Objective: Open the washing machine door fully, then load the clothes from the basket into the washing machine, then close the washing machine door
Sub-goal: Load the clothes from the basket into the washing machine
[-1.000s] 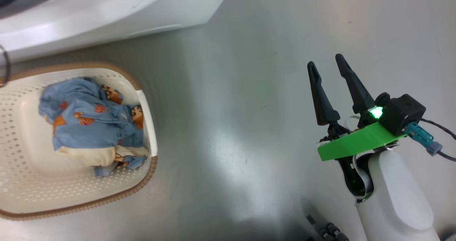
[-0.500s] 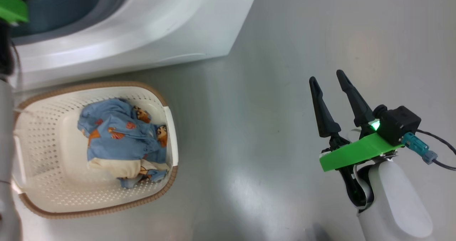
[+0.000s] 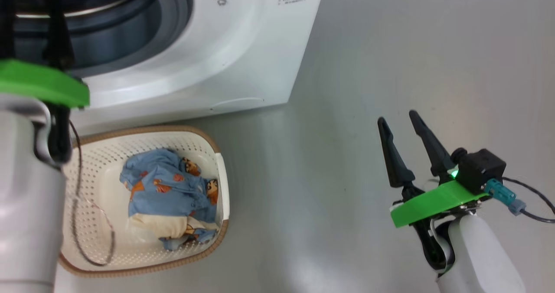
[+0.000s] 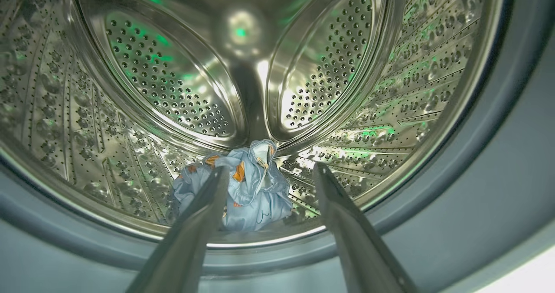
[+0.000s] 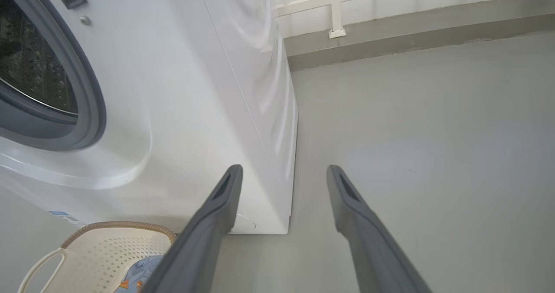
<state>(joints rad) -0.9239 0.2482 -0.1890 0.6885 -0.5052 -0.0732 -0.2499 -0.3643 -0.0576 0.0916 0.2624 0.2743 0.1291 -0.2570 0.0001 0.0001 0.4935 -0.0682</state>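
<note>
— Head view first: where does the left pincer (image 3: 31, 7) stand?
— At the mouth of the washing machine (image 3: 243, 54), spread wide and empty. The basket (image 3: 147, 129) sits below it and back toward the robot, just in front of the machine. The clothes (image 3: 169, 189) are heaped on the basket's side nearer the right pincer (image 3: 396, 116), their long axis running from the machine toward the robot.
— And that right pincer?
— Open too, holding nothing, above bare floor (image 3: 303, 176). The heap lies well off to its left, so the left arm looks the nearer one for the next reach.
— Left wrist view?
— Straight ahead, beyond its tips, a blue bundle (image 4: 256, 193) lies loose at the bottom of the drum (image 4: 173, 80).
— Right wrist view?
— The basket is at its lower left, the machine ahead and left.
— The count?
— Two pincers, one basket, one heap, one bundle in the drum. How many garments each holds cannot be told.
</note>
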